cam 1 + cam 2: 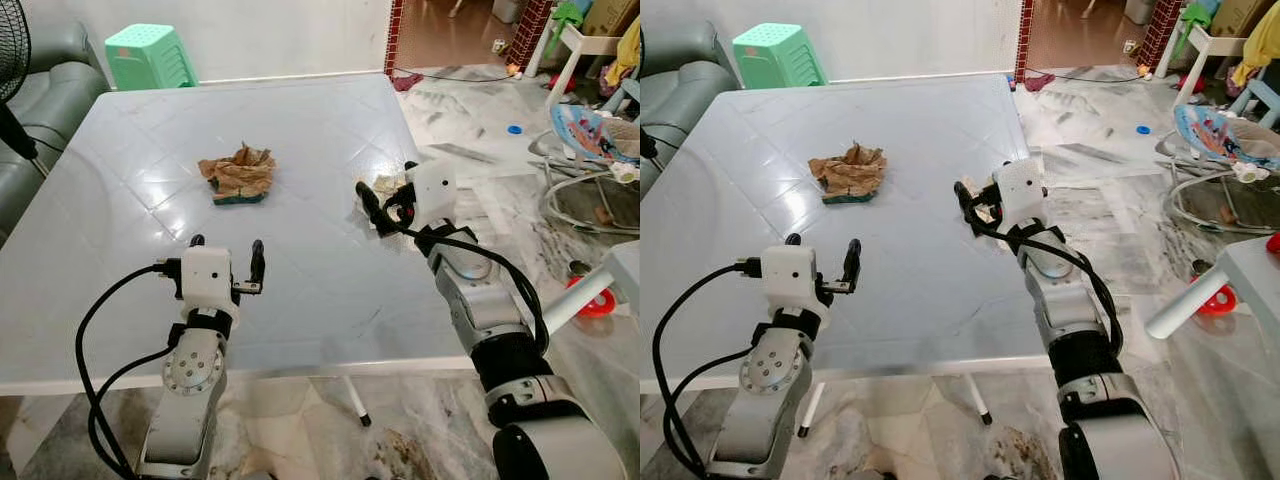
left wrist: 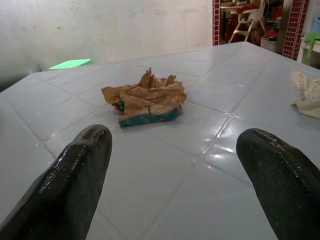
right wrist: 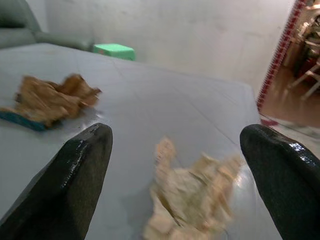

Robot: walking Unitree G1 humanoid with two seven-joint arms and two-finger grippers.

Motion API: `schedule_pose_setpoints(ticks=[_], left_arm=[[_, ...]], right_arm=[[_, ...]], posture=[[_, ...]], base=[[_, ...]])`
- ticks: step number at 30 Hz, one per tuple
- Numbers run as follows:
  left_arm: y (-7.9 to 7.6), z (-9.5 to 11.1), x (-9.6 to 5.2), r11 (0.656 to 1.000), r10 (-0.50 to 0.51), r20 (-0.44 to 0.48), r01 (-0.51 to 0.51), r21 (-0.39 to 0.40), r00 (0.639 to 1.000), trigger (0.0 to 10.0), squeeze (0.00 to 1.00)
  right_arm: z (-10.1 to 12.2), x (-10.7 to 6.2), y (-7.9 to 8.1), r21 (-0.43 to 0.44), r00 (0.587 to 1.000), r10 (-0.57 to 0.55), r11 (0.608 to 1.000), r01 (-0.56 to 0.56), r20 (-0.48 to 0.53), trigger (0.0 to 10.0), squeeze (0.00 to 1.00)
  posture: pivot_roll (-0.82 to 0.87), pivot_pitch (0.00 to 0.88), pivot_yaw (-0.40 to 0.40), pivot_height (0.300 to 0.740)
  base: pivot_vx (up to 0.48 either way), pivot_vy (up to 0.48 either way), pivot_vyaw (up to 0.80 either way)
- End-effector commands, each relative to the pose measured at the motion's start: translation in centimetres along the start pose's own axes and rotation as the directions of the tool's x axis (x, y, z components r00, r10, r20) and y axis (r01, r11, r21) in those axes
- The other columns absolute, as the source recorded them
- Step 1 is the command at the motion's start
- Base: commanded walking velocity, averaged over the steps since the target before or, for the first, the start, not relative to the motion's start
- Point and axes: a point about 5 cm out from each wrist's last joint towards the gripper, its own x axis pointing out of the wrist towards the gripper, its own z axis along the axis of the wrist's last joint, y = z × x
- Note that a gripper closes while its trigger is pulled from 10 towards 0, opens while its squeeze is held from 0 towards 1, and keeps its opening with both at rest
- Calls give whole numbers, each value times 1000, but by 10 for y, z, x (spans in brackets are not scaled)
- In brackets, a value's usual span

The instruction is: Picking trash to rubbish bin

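Crumpled brown paper wad (image 1: 237,173) lies mid-table, creased & torn-looking, w/ a teal strip along its near lower edge; flat-ish heap, edges sticking up. A 2nd piece, a pale cream crumpled scrap (image 3: 192,200), sits near the table's right edge, blurred in the right wrist view, so its texture is hard to read; prob. tissue or thin paper.

Right gripper (image 1: 385,205) is right at that pale scrap, fingers spread wide w/ the scrap on the table below them, not pinching it. Left gripper (image 1: 227,258) hovers over the near part of the table, well short of the brown wad, fingers also spread apart, nothing between them.

Both sit on a grey-white table (image 1: 300,290) w/ a faint diamond tile pattern, glossy. Beyond its far corner: green plastic stool (image 1: 150,55). Grey sofa (image 1: 45,90) to the left. Marble-look floor (image 1: 500,170) on the right, w/ toys & clutter scattered.
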Motion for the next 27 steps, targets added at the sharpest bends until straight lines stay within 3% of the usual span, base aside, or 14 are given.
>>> schedule_pose_setpoints(ticks=[1, 7, 9, 10, 11, 20, 25, 27], left_arm=[[5, -2, -12, 1000, -2, -21, 2, 25, 1000, 10000, 0], [17, -8, -35, 998, 40, -65, -37, 50, 997, 10000, 0], [17, -7, -40, 998, 49, -71, -46, 50, 996, 10000, 0], [17, -7, -44, 997, 53, -73, -49, 52, 996, 10000, 0], [17, -6, -47, 997, 55, -75, -51, 51, 996, 10000, 0], [25, 0, -74, 994, 81, -112, -73, 75, 990, 10000, 0], [29, 3, -80, 993, 92, -125, -82, 84, 988, 10000, 0], [26, 6, -81, 997, 60, -120, -54, 54, 991, 10000, 0]], right_arm=[[-6, 5, -6, -19, 999, -24, 1000, 23, -48, 10000, 1000], [-17, 9, -5, -60, 990, -28, 998, 20, -140, 10000, 1000], [-19, 10, -6, -77, 986, -38, 997, 25, -162, 10000, 365], [-19, 11, -7, -76, 986, -41, 997, 29, -161, 10000, 365], [-21, 10, -7, -82, 984, -43, 996, 29, -172, 10000, 0], [-25, 12, -12, -122, 971, -80, 991, 52, -227, 10000, 0], [-21, 15, -14, -139, 967, -126, 986, 97, -220, 10000, 0], [-22, 15, -13, -134, 967, -129, 986, 101, -222, 10000, 0]], posture=[[74, 122, -12, 740], [114, 151, -34, 740], [131, 161, -41, 740], [143, 165, -45, 740], [165, 176, -48, 740], [243, 208, -55, 740], [261, 221, -46, 740], [261, 224, -44, 740]], base=[[0, 0, 0], [0, 0, 0], [0, 0, 0], [0, 0, 0], [0, 0, 0], [0, 0, 0], [0, 0, 0], [0, 0, 0]])
